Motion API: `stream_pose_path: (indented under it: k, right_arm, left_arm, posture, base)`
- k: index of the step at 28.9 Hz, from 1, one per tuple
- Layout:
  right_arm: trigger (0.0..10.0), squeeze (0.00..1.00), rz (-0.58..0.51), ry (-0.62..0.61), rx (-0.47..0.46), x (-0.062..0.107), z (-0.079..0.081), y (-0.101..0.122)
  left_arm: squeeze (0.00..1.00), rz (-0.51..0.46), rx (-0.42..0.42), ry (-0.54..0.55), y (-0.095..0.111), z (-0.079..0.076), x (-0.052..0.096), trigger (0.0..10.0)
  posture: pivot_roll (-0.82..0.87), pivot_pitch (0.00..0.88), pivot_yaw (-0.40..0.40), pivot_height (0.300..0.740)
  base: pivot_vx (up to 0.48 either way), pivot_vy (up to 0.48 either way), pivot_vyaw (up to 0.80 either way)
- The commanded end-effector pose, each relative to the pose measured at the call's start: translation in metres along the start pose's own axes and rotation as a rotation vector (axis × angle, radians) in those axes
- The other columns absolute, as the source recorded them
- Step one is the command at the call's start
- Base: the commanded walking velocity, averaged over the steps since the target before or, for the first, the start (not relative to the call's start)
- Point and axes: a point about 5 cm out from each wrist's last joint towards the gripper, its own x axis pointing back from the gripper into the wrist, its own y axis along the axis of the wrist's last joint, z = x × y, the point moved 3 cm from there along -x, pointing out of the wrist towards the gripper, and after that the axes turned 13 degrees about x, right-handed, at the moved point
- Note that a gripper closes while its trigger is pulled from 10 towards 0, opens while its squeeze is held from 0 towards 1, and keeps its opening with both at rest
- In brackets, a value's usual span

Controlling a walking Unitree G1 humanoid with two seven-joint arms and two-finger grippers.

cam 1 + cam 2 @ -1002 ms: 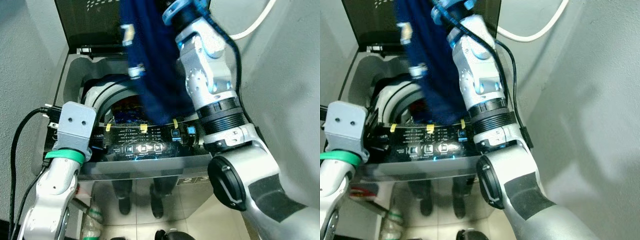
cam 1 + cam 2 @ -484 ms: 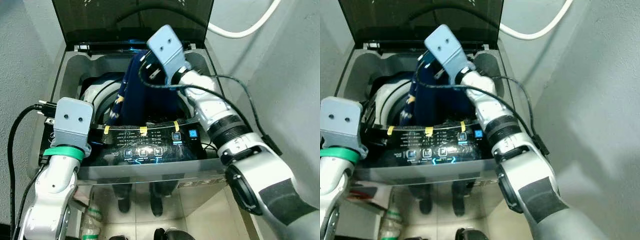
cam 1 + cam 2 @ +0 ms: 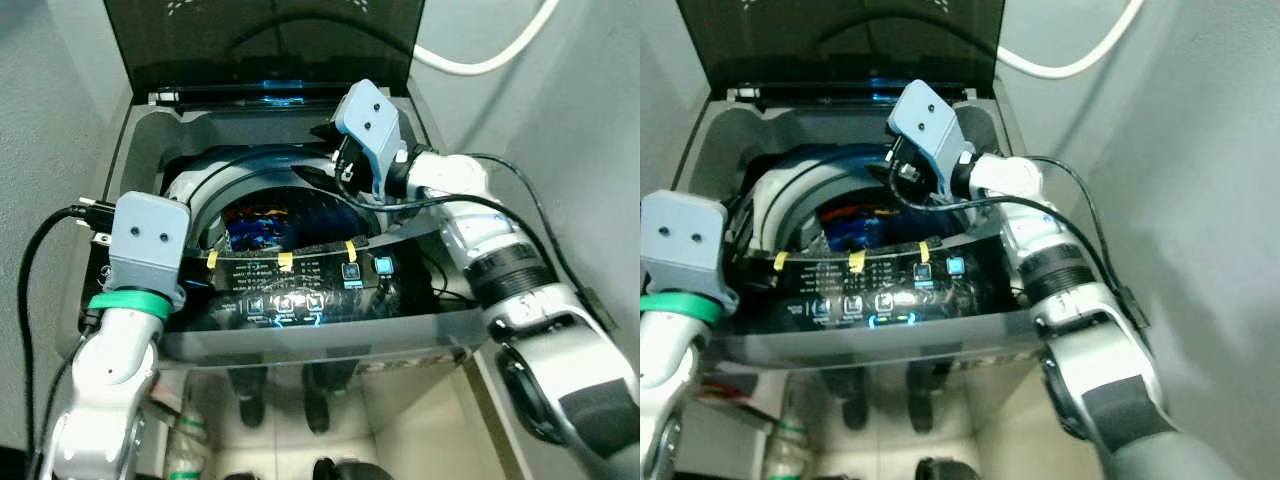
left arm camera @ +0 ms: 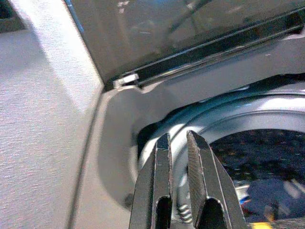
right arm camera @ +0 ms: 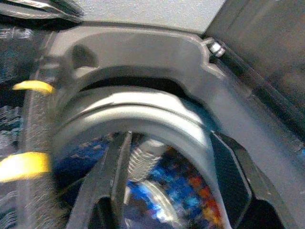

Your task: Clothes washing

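The top-loading washing machine (image 3: 140, 150) stands before me with its dark lid (image 3: 260, 40) raised. Dark blue clothes (image 3: 275, 215) with coloured patches lie inside the drum. My right gripper (image 3: 318, 155) hovers over the drum's rear right rim, open, with nothing between its fingers; in the right wrist view the right gripper (image 5: 171, 143) has its fingers (image 5: 112, 181) spread above the drum ring and the clothes (image 5: 190, 191). My left arm rests at the machine's front left corner. In the left wrist view the left gripper (image 4: 177, 140) is shut and empty, pointing at the drum's rim.
A lit control panel (image 3: 290, 290) with yellow tape tabs runs along the machine's front edge. Grey walls close in on both sides. A white hose (image 3: 490, 60) curves over the right wall. Bottles (image 3: 180, 440) stand on the floor at lower left.
The right gripper came down from high up with the dark blue garment, lowered it into the drum and let go. It now stands open. The left arm stayed put.
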Motion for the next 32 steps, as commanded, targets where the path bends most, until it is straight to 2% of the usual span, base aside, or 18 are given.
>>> stream_pose_path:
  k: [1,7,11,12,13,15,16,17,18,19,20,21,22,26,27,28,30,32]
  right_arm:
    - [10.0,0.0,-0.131,-0.011,-0.085,0.016,-0.002,0.02]
    - [10.0,0.0,-0.312,-0.139,-0.188,0.043,-0.013,0.047]
    - [10.0,0.0,-0.35,-0.157,-0.201,0.05,-0.015,0.053]
    - [10.0,0.0,-0.446,-0.229,-0.223,0.065,-0.024,0.067]
    - [10.0,0.0,-0.446,-0.229,-0.223,0.065,-0.024,0.067]
    - [10.0,0.0,-0.652,-0.401,-0.256,0.098,-0.042,0.091]
    - [10.0,0.0,-0.656,-0.503,-0.254,0.104,-0.049,0.089]
    - [10.0,0.0,-0.656,-0.503,-0.254,0.104,-0.049,0.089]
    - [10.0,0.0,-0.631,-0.564,-0.259,0.105,-0.051,0.085]
    - [10.0,0.0,-0.531,-0.715,-0.271,0.094,-0.06,0.069]
    - [10.0,0.0,-0.531,-0.715,-0.271,0.094,-0.06,0.069]
    - [10.0,0.0,-0.355,-0.96,-0.251,0.077,-0.07,0.045]
    - [10.0,0.0,-0.308,-1.028,-0.241,0.073,-0.072,0.04]
    - [10.0,0.0,-0.283,-1.065,-0.244,0.073,-0.073,0.037]
    - [10.0,0.0,-0.245,-1.098,-0.166,0.049,-0.062,0.043]
    - [10.0,0.0,-0.242,-1.102,-0.151,0.038,-0.057,0.046]
    - [10.0,0.0,-0.242,-1.102,-0.151,0.038,-0.057,0.046]
    - [10.0,0.0,-0.246,-1.098,-0.154,0.026,-0.051,0.049]
  left_arm:
    - [0.0,0.002,-0.01,-0.006,0.0,0.0,0.0,10.0]
    - [0.0,-0.008,-0.011,-0.015,0.002,-0.002,-0.002,10.0]
    - [0.0,-0.012,-0.012,-0.017,0.003,-0.002,-0.002,10.0]
    - [0.0,-0.017,-0.011,-0.016,0.004,-0.001,-0.004,10.0]
    - [0.0,-0.017,-0.011,-0.016,0.004,-0.001,-0.004,10.0]
    - [0.0,-0.036,0.003,-0.011,0.009,-0.001,-0.012,10.0]
    - [0.0,-0.052,0.018,-0.005,0.013,-0.001,-0.018,10.0]
    - [0.0,-0.052,0.018,-0.005,0.013,-0.001,-0.018,10.0]
    - [0.0,-0.065,0.028,0.0,0.016,-0.001,-0.023,10.0]
    - [0.0,-0.091,0.048,0.022,0.022,0.001,-0.032,10.0]
    - [0.0,-0.091,0.048,0.022,0.022,0.001,-0.032,10.0]
    - [0.0,-0.133,0.069,0.056,0.033,0.006,-0.048,10.0]
    - [0.0,-0.144,0.073,0.065,0.036,0.007,-0.052,10.0]
    - [0.0,-0.149,0.073,0.068,0.037,0.008,-0.054,10.0]
    - [0.0,-0.189,0.106,0.062,0.05,0.009,-0.066,10.0]
    - [0.0,-0.208,0.116,0.058,0.057,0.009,-0.072,10.0]
    - [0.0,-0.208,0.116,0.058,0.057,0.009,-0.072,10.0]
    - [0.0,-0.227,0.135,0.058,0.063,0.011,-0.08,10.0]
  posture:
    - [0.1,0.043,0.036,0.74]
    - [0.09,0.046,0.041,0.74]
    - [0.09,0.046,0.041,0.74]
    - [0.09,0.046,0.047,0.74]
    - [0.09,0.046,0.047,0.74]
    - [0.08,0.041,0.057,0.74]
    - [0.08,0.04,0.057,0.74]
    - [0.08,0.04,0.057,0.74]
    - [0.08,0.04,0.057,0.74]
    - [0.08,0.036,0.056,0.74]
    - [0.08,0.036,0.056,0.74]
    - [0.07,0.031,0.052,0.74]
    - [0.07,0.031,0.052,0.74]
    - [0.07,0.03,0.052,0.74]
    - [0.08,0.027,0.045,0.74]
    - [0.08,0.027,0.042,0.74]
    - [0.08,0.027,0.042,0.74]
    - [0.07,0.027,0.036,0.74]
  base:
    - [0.0,0.0,0.0]
    - [0.0,0.0,0.0]
    - [0.0,0.0,0.0]
    - [0.0,0.0,0.0]
    - [0.0,0.0,0.0]
    - [0.0,0.0,0.0]
    - [0.0,0.0,0.0]
    - [0.0,0.0,0.0]
    - [0.0,0.0,0.0]
    - [0.0,0.0,0.0]
    - [0.0,0.0,0.0]
    - [0.0,0.0,0.0]
    - [0.0,0.0,0.0]
    - [0.0,0.0,0.0]
    - [0.0,0.0,0.0]
    - [0.0,0.0,0.0]
    - [0.0,0.0,0.0]
    - [0.0,0.0,0.0]
